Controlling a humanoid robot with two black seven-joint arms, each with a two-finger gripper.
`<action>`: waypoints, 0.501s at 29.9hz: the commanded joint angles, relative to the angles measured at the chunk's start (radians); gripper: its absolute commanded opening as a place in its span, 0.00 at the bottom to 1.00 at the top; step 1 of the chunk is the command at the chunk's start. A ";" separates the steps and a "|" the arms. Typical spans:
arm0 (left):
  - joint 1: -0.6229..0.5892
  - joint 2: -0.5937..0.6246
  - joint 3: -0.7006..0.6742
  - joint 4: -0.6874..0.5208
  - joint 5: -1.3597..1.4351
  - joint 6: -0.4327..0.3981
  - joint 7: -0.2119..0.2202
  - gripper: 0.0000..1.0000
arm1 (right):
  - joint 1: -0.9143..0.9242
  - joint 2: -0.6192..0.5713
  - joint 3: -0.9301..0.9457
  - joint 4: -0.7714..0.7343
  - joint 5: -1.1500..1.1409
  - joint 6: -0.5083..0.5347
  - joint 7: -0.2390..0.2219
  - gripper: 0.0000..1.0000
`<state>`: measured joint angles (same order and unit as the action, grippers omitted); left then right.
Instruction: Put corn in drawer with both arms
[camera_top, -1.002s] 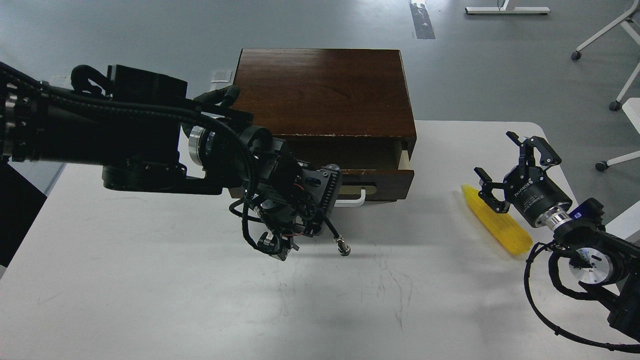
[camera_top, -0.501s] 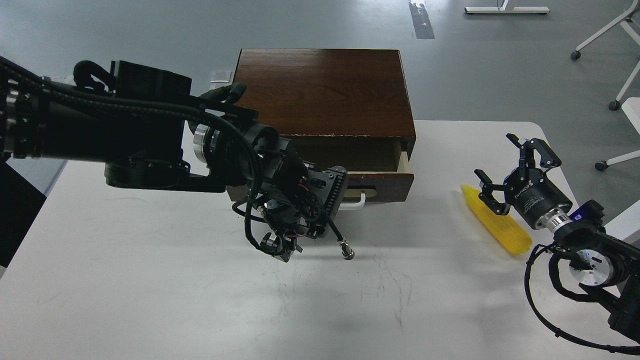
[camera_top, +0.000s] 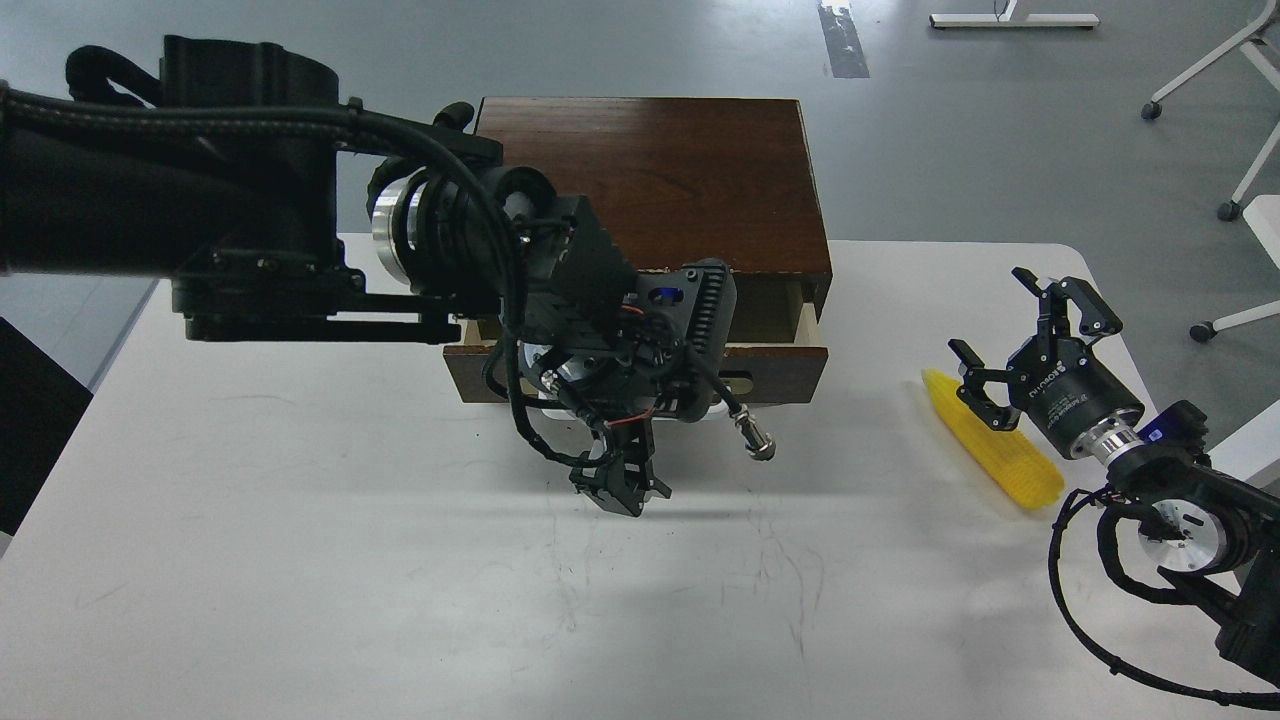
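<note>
**Drawer partly open, corn on table at right**

The corn (camera_top: 993, 450) is seen lying on the white table (camera_top: 300, 560) at the right of the frame, set diagonally, its narrow end toward the upper left. It is well apart from the drawer (camera_top: 775, 368), which is at the centre of the frame.

The drawer is seen pulled partly out of the dark box (camera_top: 660, 180); a pale side wall is shown at its right end. Most of the drawer front and the handle are covered by the left arm (camera_top: 200, 200), so the handle can hardly be made out.

The left arm is seen coming in from the upper left of the frame and crossing the drawer front. The left tool (camera_top: 618, 480) is pointed down toward the table, just below the drawer front at centre. It is dark and seen small; whether its fingers are apart or together cannot be told. A loose cable plug (camera_top: 757, 442) is seen hanging beside it, to the right.

The right arm (camera_top: 1180, 500) is seen entering from the lower right. The right tool (camera_top: 1015, 335) is held over the narrow end of the corn, fingers spread apart, nothing clamped. Whether a finger touches the corn cannot be told.

Chair wheels (camera_top: 1153, 110) are seen on the grey floor at upper right.
</note>
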<state>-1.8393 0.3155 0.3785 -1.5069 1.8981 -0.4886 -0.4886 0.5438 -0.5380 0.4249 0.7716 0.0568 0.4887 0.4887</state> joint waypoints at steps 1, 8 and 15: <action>0.014 0.060 -0.085 0.016 -0.292 0.000 0.000 0.98 | -0.001 0.000 0.000 0.000 0.000 0.000 0.000 1.00; 0.101 0.203 -0.174 0.042 -0.943 0.000 0.000 0.98 | -0.004 -0.007 0.003 0.006 0.000 0.000 0.000 1.00; 0.381 0.365 -0.419 0.154 -1.414 0.022 0.000 0.98 | 0.002 -0.037 0.009 0.015 -0.002 0.000 0.000 1.00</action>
<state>-1.5977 0.6183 0.0730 -1.4115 0.6395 -0.4887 -0.4882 0.5402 -0.5527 0.4339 0.7815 0.0567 0.4887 0.4887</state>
